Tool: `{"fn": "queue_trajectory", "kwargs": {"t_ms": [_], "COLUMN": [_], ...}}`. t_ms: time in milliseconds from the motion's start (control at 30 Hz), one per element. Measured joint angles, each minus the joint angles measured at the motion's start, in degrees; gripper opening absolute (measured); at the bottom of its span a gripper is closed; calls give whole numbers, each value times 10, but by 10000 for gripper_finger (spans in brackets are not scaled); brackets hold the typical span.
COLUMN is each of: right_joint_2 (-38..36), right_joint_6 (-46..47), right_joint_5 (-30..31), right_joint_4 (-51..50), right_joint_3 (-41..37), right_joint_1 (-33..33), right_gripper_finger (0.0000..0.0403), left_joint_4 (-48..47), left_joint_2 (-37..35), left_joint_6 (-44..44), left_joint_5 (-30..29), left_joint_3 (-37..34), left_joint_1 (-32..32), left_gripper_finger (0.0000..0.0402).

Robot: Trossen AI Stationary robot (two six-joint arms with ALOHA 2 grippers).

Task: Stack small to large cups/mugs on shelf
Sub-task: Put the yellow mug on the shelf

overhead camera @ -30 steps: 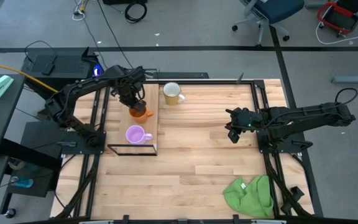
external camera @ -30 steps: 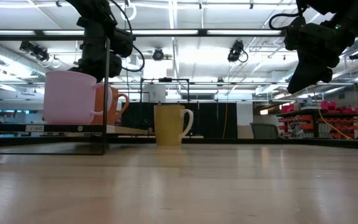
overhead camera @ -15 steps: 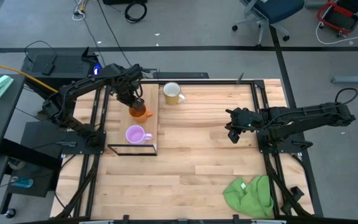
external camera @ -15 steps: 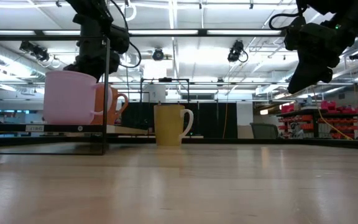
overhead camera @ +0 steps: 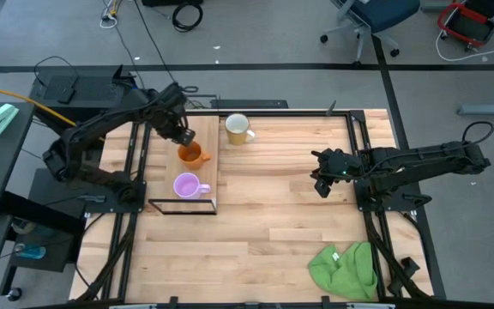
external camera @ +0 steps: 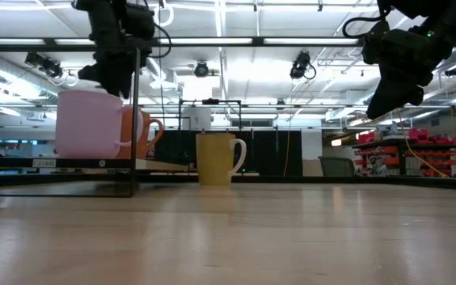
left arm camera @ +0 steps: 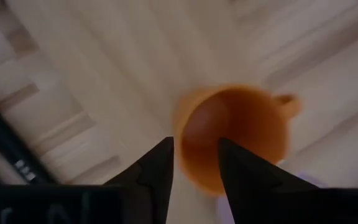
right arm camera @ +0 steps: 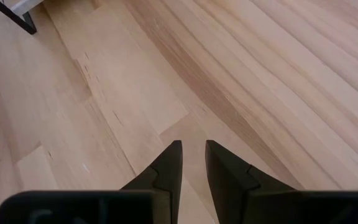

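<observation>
The shelf point(overhead camera: 165, 163) stands at the table's far left, a light-wood plank on a black wire frame. On it the purple mug point(overhead camera: 186, 185) sits at the near end and the orange mug point(overhead camera: 192, 154) just beyond it, both on their bases. The cream mug point(overhead camera: 237, 130) stands on the tabletop right of the shelf. My left gripper point(left arm camera: 194, 155) hangs open above the orange mug's point(left arm camera: 235, 130) rim, pointing down and touching nothing. Over the table's right half my right gripper point(overhead camera: 320, 184) waits, open and empty point(right arm camera: 193, 155).
A green cloth point(overhead camera: 344, 268) lies at the table's near right corner. The shelf's black wire posts point(external camera: 135, 119) rise beside the mugs. Black frame rails point(overhead camera: 358, 163) run along the table's left and right sides. Bare wood lies between the shelf and my right arm.
My left gripper has risen from the orange mug, tipping a little. The orange mug stays upright on the shelf where it was.
</observation>
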Motion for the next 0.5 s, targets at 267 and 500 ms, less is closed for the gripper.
{"fn": "queue_trajectory", "kwargs": {"t_ms": [267, 500], "right_joint_2": [0, 0], "right_joint_6": [0, 0], "right_joint_5": [0, 0], "right_joint_4": [4, 4], "right_joint_3": [0, 0], "right_joint_1": [0, 0], "right_gripper_finger": [77, 77], "left_joint_4": [174, 394], "left_joint_2": [-21, -20], "left_joint_6": [-21, -46], "left_joint_5": [28, 45], "left_joint_3": [13, 21], "left_joint_1": [-5, -3], "left_gripper_finger": [126, 115]}}
